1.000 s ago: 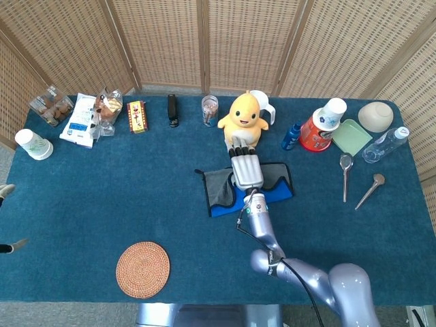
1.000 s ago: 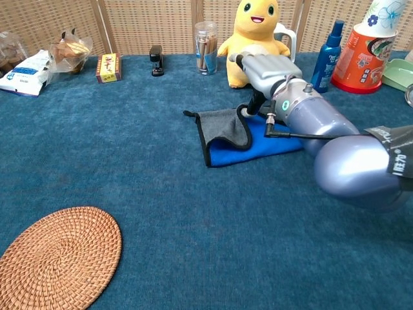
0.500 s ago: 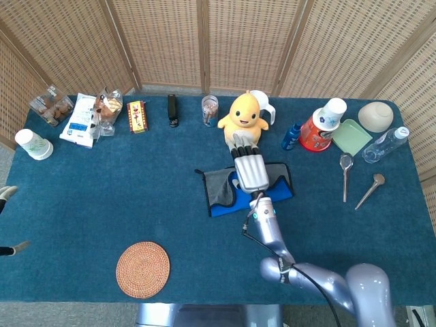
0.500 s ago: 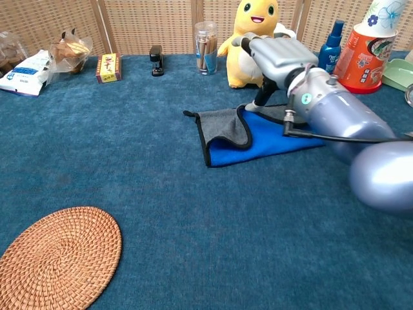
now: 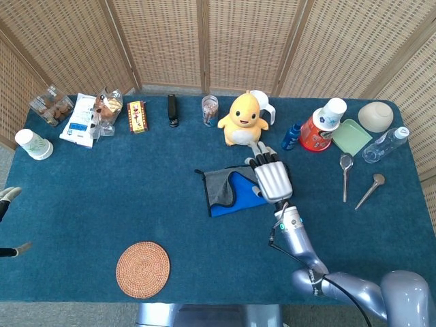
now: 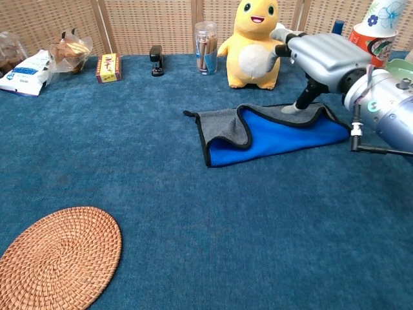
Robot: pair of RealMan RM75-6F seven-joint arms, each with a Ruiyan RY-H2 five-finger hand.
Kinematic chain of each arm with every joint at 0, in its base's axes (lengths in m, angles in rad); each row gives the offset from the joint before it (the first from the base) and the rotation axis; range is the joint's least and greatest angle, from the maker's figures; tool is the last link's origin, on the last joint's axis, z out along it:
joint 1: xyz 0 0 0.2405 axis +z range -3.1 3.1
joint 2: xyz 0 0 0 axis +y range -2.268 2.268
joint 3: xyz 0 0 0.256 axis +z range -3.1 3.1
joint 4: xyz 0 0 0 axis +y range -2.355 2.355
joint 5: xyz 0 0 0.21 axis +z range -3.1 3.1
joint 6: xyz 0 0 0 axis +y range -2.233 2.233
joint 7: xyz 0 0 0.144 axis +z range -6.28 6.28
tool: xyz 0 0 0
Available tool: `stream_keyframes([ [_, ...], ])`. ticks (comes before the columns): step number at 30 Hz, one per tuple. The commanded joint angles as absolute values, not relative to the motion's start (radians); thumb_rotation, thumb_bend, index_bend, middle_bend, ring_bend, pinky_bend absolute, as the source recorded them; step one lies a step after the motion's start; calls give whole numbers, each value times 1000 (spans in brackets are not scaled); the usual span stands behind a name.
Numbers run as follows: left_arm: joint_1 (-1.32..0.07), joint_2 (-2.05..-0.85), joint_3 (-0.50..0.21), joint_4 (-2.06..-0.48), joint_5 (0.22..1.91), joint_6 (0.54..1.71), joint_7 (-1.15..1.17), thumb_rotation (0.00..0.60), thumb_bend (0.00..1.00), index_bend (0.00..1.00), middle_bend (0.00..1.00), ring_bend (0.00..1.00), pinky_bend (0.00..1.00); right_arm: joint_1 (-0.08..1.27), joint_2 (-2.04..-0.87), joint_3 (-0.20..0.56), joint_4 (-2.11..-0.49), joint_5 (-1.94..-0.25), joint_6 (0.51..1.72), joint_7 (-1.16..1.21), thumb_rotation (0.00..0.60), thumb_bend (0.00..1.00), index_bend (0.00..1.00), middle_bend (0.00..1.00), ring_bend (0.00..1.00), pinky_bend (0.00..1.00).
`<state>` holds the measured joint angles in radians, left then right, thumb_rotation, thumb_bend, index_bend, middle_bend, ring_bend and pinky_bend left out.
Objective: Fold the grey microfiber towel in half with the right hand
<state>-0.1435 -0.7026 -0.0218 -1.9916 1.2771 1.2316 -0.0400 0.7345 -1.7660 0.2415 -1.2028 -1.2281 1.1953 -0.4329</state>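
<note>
The grey microfiber towel [image 5: 219,185] [image 6: 222,126] lies mid-table with a black hem. Its left part is grey and bunched over. The blue face [image 5: 240,191] [image 6: 277,135] shows in the middle, and a grey strip runs along the far edge. My right hand [image 5: 272,178] [image 6: 322,55] hovers over the towel's right end with its fingers stretched out flat. Its thumb [image 6: 303,103] reaches down but stays above the towel. It holds nothing. Only the tips of my left hand [image 5: 7,196] show at the left edge of the head view, spread well apart.
A yellow plush duck [image 5: 242,121] [image 6: 257,45] sits just behind the towel, with a white mug behind it. A woven coaster [image 5: 142,269] [image 6: 55,255] lies front left. Snacks, a jar, a stapler, cups, a bottle, a bowl and spoons [image 5: 345,174] line the back and right.
My right hand has slid to the right, from the towel's middle to its right end, uncovering the blue face. The bunched grey left part has stayed put.
</note>
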Motion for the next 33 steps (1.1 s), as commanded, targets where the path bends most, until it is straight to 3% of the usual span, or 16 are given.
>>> stream_keyframes([
  [1, -145, -705, -23, -1991, 1274, 1231, -36, 600, 102, 0, 0, 0, 0, 724, -1760, 225, -1168, -1238, 1187, -429, 600, 89, 276, 0, 0, 224],
  [14, -155, -715, -24, -1996, 1251, 1221, -5, 600, 102, 0, 0, 0, 0, 701, -1804, 184, -1060, -1282, 1173, -385, 600, 88, 124, 0, 0, 224],
  [33, -155, -715, -23, -1997, 1248, 1221, -6, 600, 103, 0, 0, 0, 0, 713, -1863, 221, -919, -1276, 1145, -366, 600, 89, 115, 0, 0, 224],
])
